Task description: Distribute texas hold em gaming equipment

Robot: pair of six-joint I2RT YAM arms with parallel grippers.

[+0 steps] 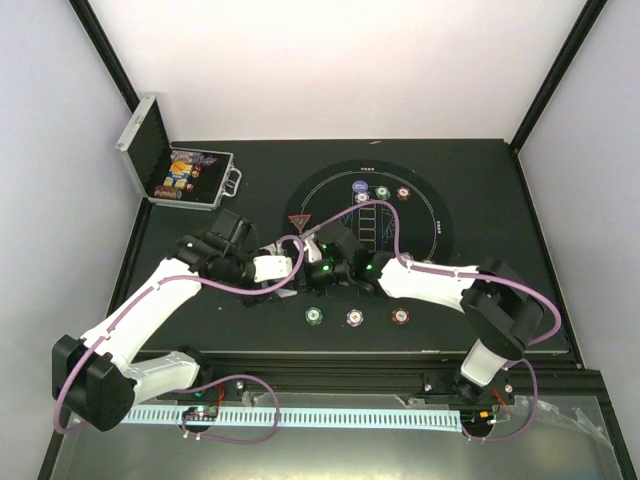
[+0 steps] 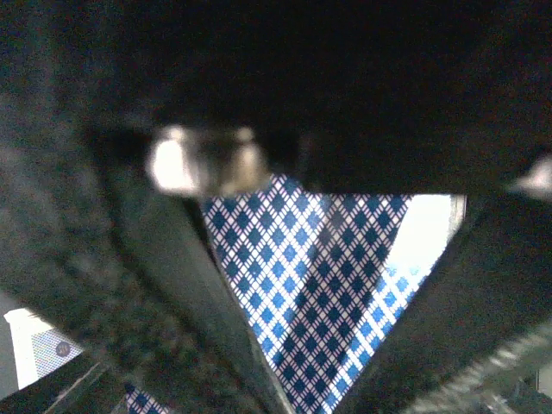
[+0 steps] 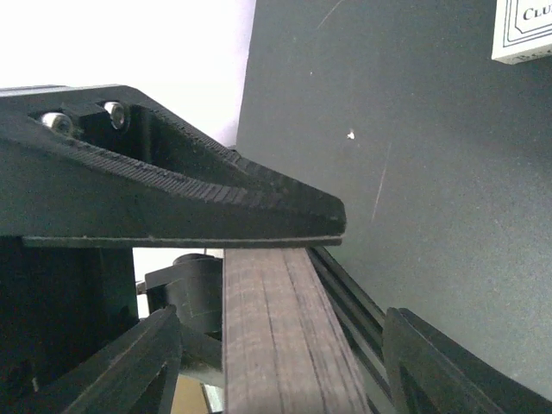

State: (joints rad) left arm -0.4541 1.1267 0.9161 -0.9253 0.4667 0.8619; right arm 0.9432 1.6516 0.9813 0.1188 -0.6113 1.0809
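Note:
My left gripper [image 2: 310, 379] is shut on a deck of playing cards [image 2: 319, 276] whose blue-and-white checked backs fill the gap between its fingers. In the right wrist view the deck's stacked edge [image 3: 276, 345] runs between my right gripper's [image 3: 280, 323] fingers, which stand open and apart from it on both sides. A finger of the left gripper [image 3: 172, 198] lies over the deck there. From above, the two grippers [image 1: 300, 262] [image 1: 325, 268] meet at mid-table. Green [image 1: 316, 316], white [image 1: 354, 318] and red [image 1: 400, 316] chips lie in a row in front of them.
Several more chips [image 1: 382, 191] lie at the top of the round printed mat [image 1: 440, 215]. The open silver case [image 1: 185, 175] holding chips stands at the back left. A white card box [image 3: 526, 30] lies on the mat beyond the right gripper. A small red-edged triangle [image 1: 298, 221] stands near the left wrist.

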